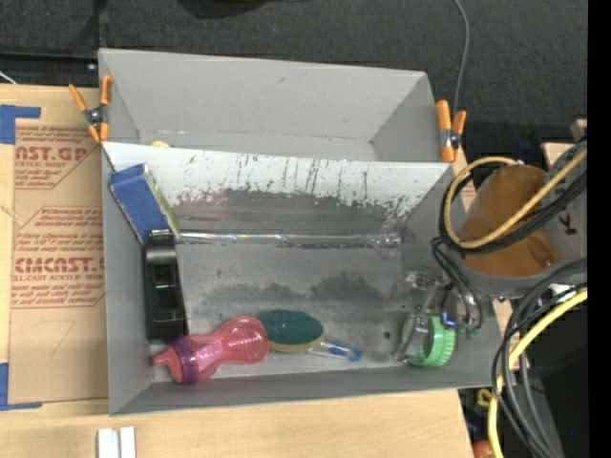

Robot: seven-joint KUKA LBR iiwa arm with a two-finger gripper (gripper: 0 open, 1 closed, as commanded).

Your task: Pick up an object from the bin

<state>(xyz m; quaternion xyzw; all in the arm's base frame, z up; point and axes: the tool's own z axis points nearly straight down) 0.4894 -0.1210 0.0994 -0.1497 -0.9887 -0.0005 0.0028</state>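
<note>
My gripper (431, 313) is low in the bin's front right corner, against the right wall. Directly under and in front of it lies a small bright green ring-shaped thing (437, 349) with a pale marking, touching or nearly touching the gripper's tip. Whether the gripper holds it is hidden by the gripper's own metal parts. To its left, a dark green round brush head with a thin blue handle (296, 330) lies on the bin floor.
A pink bottle with a purple cap (218, 348) lies along the front wall at the left. A black boxy thing (163, 289) and a blue block (140, 201) rest against the left wall. The arm's orange cover and yellow cables stand over the right rim.
</note>
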